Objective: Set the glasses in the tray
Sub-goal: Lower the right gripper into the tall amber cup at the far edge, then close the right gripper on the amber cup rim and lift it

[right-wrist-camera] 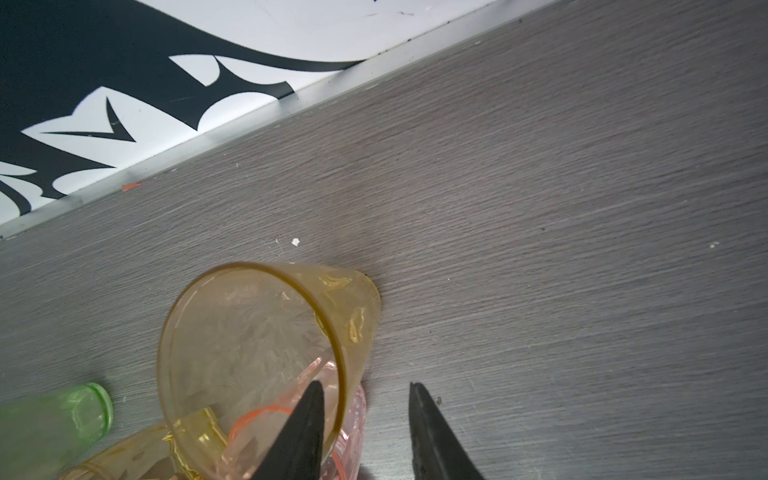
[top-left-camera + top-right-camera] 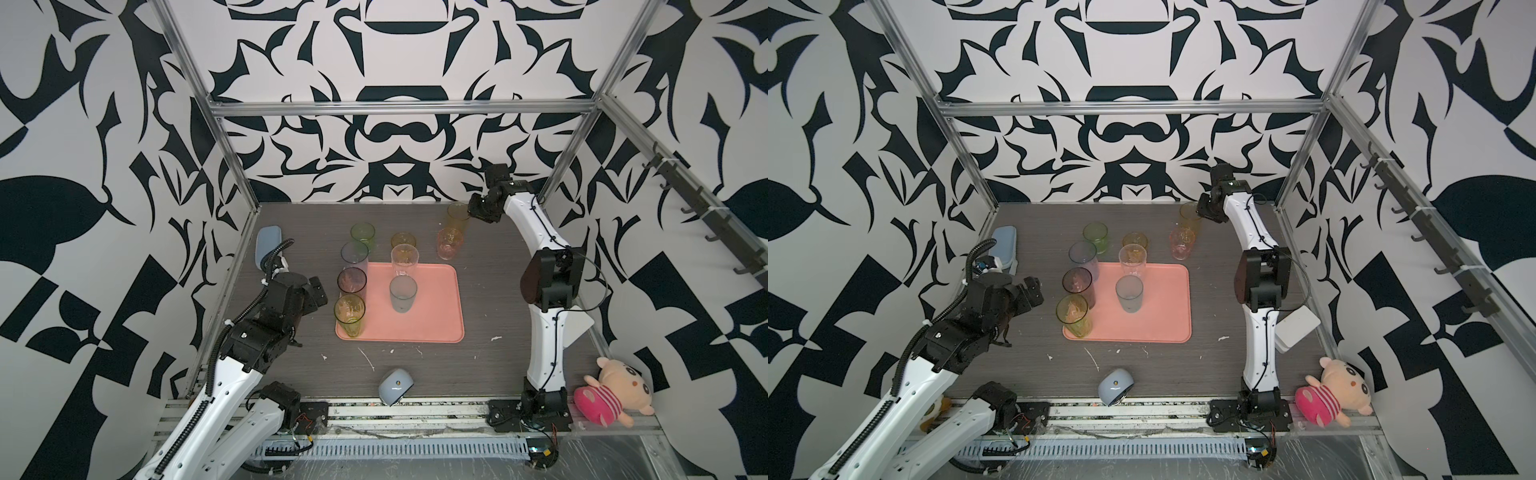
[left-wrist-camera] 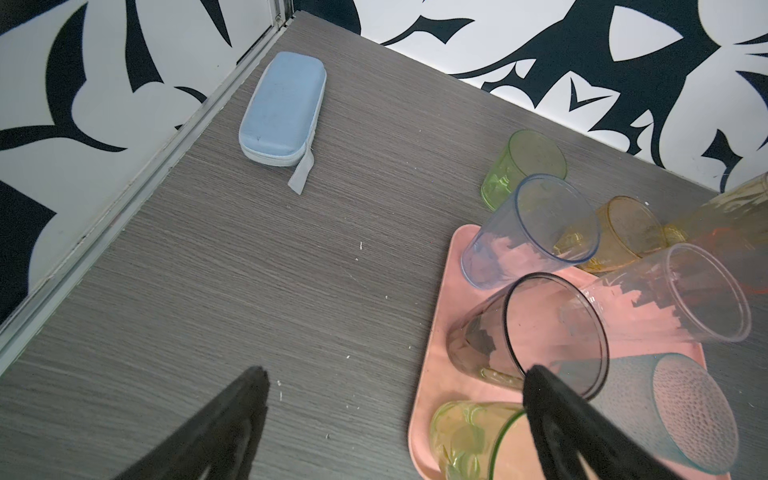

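Note:
The salmon-pink tray (image 2: 419, 328) lies mid-table and holds several glasses: a yellow-green one (image 2: 350, 314), a dark grey one (image 2: 352, 281), a bluish one (image 2: 354, 254) at its far corner, a clear one (image 2: 404, 259) and a teal one (image 2: 403, 294). Off the tray stand a short green glass (image 2: 363, 235), a short amber glass (image 2: 403, 240), a pink glass (image 2: 449, 243) and a tall amber glass (image 2: 458, 215). My right gripper (image 1: 365, 384) is open and straddles the tall amber glass's (image 1: 266, 345) rim, one finger inside. My left gripper (image 3: 395, 382) stands open and empty beside the tray's left edge.
A pale-blue zip case (image 2: 268, 245) lies at the far left by the frame post. A pale-blue rounded object (image 2: 395, 384) sits near the front edge. A white box (image 2: 1298, 328) and a plush toy (image 2: 611, 390) lie at the right. Patterned walls close in the back and sides.

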